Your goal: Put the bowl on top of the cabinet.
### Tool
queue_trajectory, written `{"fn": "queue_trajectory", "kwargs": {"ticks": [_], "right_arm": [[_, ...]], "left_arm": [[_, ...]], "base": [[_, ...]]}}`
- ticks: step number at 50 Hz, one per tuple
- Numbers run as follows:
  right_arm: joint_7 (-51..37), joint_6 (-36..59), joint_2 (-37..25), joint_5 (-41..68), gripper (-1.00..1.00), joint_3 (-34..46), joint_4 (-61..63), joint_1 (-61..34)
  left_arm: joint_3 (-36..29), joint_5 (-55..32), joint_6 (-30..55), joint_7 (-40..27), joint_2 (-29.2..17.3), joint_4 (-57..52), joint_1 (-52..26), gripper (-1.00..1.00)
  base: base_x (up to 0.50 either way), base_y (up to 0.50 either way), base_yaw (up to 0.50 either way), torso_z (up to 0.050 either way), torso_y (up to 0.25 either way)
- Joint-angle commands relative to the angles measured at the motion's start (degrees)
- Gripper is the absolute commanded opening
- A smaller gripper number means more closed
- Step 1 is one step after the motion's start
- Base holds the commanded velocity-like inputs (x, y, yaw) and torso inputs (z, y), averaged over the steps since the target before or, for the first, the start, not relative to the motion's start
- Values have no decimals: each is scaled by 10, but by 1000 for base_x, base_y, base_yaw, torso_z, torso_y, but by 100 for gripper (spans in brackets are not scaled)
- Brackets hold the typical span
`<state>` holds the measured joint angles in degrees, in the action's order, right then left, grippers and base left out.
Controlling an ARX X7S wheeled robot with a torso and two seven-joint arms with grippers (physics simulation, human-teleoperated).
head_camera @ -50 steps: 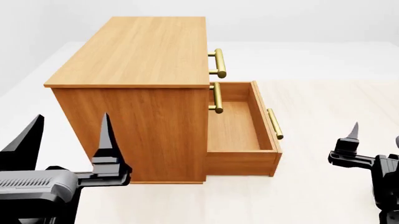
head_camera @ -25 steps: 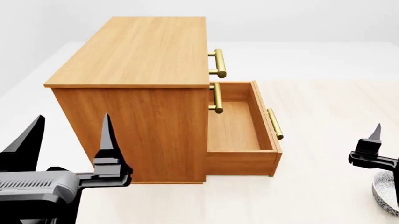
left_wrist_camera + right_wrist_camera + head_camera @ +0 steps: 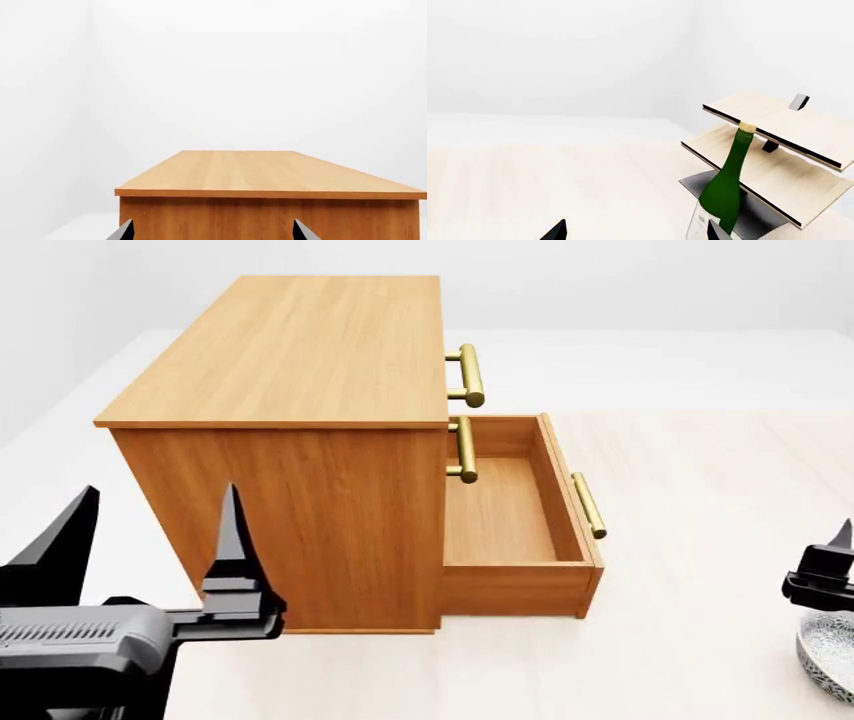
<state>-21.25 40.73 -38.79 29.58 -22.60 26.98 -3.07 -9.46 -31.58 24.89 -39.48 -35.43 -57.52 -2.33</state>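
Note:
The cabinet [image 3: 300, 370] is an orange-brown wooden chest with brass bar handles; it stands left of centre in the head view, its bottom drawer [image 3: 507, 510] pulled out and its flat top bare. A patterned bowl [image 3: 827, 665] shows partly at the lower right edge, on the floor. My left gripper [image 3: 147, 530] is open, raised near the height of the cabinet's top on its near side, and its wrist view faces the cabinet [image 3: 267, 172]. My right gripper [image 3: 635, 232] is open with nothing between its tips. One of its fingers [image 3: 834, 570] shows just above the bowl.
In the right wrist view a green corked bottle [image 3: 726, 187] stands in front of a pale tilted two-board rack [image 3: 780, 145]. The floor [image 3: 707, 470] is pale wood, and white walls lie beyond.
My right gripper has moved right and down toward the edge of the head view, uncovering the bowl below it. The left arm and cabinet have stayed put.

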Motion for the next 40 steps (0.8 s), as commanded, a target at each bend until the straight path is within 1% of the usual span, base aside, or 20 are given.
{"fn": "queue_trajectory", "kwargs": {"ticks": [1, 15, 27, 40], "right_arm": [[7, 13, -9, 5, 100, -4, -33, -4], [3, 45, -14, 17, 100, -6, -40, -2], [-7, 82, -9, 43, 100, -25, -31, -2], [-13, 111, -14, 53, 100, -19, -46, -15]], "left_arm": [[-6, -5, 2, -6, -4, 0, -7, 100], [-10, -4, -6, -13, -11, -1, -1, 100], [-15, -1, -15, -17, -18, 0, 5, 100], [-20, -3, -17, -22, -21, 2, 0, 100]], "base": [[0, 0, 0, 0, 0], [0, 0, 0, 0, 0], [0, 0, 0, 0, 0], [0, 0, 0, 0, 0]]}}
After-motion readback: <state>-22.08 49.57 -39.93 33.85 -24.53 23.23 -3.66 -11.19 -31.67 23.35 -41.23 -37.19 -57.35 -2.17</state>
